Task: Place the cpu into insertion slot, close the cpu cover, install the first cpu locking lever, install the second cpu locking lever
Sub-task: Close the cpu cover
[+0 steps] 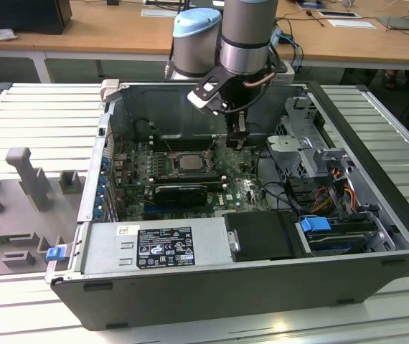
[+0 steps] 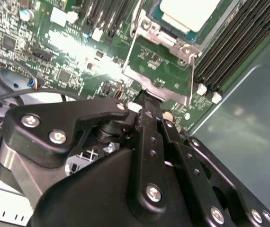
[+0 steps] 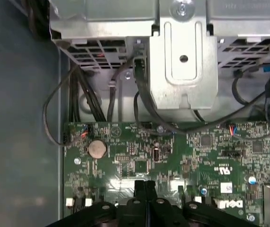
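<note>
You've got the small flat square cpu w/ the pale silver-grey face [image 1: 190,162] sitting in the square dark insertion slot w/ the silvery border [image 1: 170,163]. That's just left of ctr in the exterior frame, inside the open dark grey computer case [image 1: 226,287]. Step one looks done, by my read.

The thin silvery square cpu cover w/ the square window [image 2: 170,42] is not down over the chip. In the second wrist view it's swung open away from the cpu, and you see green circuit board [image 2: 45,61] thru its window, not the chip. Its hinge edge sits by the slot and its free edge points at the tool.

The black gripper [image 1: 237,136] hangs in the upper middle of the exterior frame, close to the slot on the exterior view's right. In the first wrist view its fingers [image 3: 137,191] are pressed together w/ only a seam btw them, nothing clamped that I can see. In the second wrist view the tip is right at the cover's free edge (touching or a hair off, can't tell).

The relation that matters: the cover lies btw tip and cpu. From the tool, the chip is toward the exterior view's left, across the cover's hinge line. The long narrow black memory slots [image 2: 225,52] run roughly square to that line, just beside the cover. I'd judge the work stands at the cover step.
</note>
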